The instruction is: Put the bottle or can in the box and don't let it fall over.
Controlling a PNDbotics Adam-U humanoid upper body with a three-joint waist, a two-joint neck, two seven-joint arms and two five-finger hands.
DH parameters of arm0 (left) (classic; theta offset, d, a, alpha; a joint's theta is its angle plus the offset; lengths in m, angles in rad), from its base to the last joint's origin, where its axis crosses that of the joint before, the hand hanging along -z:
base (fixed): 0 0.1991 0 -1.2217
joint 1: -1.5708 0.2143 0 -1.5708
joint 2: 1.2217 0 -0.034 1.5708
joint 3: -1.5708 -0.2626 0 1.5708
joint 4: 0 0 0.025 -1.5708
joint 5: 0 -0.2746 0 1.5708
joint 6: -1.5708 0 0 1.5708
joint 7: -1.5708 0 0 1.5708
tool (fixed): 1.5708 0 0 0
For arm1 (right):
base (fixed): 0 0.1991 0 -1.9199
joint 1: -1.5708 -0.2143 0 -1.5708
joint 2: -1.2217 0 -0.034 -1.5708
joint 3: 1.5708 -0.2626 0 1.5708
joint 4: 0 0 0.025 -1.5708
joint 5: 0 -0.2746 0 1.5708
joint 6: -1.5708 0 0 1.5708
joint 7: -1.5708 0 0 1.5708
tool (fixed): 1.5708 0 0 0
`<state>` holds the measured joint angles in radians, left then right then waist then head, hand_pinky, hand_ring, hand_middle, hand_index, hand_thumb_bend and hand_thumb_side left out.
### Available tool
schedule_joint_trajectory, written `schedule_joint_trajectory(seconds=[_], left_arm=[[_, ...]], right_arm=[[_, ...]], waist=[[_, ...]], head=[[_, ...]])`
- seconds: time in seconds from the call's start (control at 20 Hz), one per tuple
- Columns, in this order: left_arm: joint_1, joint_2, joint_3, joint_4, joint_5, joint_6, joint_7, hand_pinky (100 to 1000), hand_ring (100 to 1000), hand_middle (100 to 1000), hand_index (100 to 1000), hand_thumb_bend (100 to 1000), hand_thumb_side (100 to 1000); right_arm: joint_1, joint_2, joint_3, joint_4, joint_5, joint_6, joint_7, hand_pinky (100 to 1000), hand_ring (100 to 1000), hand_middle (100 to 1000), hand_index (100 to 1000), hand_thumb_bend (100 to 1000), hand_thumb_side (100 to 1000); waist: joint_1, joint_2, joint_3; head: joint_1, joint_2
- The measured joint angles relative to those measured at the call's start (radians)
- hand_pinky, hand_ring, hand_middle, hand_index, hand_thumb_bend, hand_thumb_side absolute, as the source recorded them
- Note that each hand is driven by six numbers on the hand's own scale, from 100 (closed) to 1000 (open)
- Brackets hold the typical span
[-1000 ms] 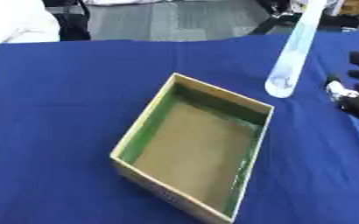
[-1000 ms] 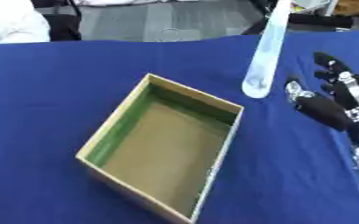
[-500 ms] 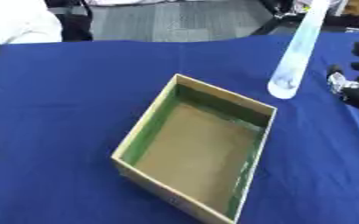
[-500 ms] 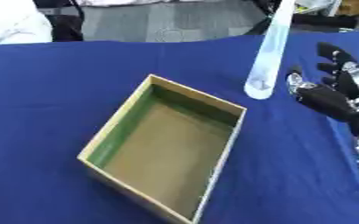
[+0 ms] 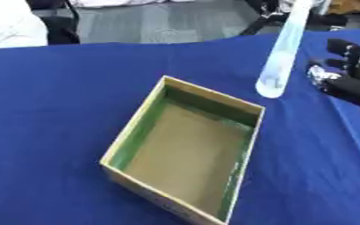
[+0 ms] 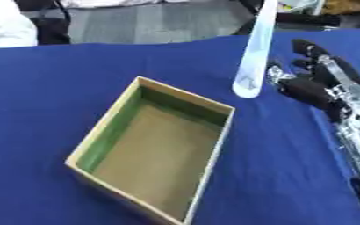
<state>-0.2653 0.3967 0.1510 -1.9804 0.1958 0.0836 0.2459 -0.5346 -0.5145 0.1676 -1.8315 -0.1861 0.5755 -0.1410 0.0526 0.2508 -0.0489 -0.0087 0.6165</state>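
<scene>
R hand (image 6: 314, 90) nearer bottle (image 6: 253, 52), open, empty | box (image 6: 152, 149) on blue cloth (image 6: 52, 88) | grey floor (image 6: 152, 22) behind

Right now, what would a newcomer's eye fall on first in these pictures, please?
Probably the open cardboard box with green inner walls, mid-table on the blue cloth. Next, the tall clear bottle standing just beyond the box's far right corner, with the right hand open beside it, not touching.

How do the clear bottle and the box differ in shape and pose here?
The bottle is tall, slim and see-through, standing upright; the box is low, wide and opaque, open-topped with green inner walls. The bottle stands beside the open right hand; the box sits farther left. Both rest on the blue tablecloth.
</scene>
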Motion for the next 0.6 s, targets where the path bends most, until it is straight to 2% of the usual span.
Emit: schedule_joint_trajectory(seconds=[0.25, 0.6], left_arm=[[0.003, 0.0, 0.0, 0.0, -0.001, -0.002, -0.002, 1000, 1000, 1000, 797, 100, 596], [0.007, 0.0, 0.0, 0.0, -0.004, -0.003, -0.003, 1000, 1000, 1000, 797, 100, 596]], right_arm=[[-0.038, -0.002, 0.014, 0.025, -0.039, -0.016, 0.012, 1000, 1000, 1000, 1000, 100, 322], [-0.074, -0.003, 0.025, 0.049, -0.065, -0.018, 0.018, 1000, 1000, 1000, 1000, 100, 335]], waist=[[0.011, 0.011, -0.002], [0.014, 0.016, -0.003]], head=[[-0.02, -0.017], [-0.012, -0.025]])
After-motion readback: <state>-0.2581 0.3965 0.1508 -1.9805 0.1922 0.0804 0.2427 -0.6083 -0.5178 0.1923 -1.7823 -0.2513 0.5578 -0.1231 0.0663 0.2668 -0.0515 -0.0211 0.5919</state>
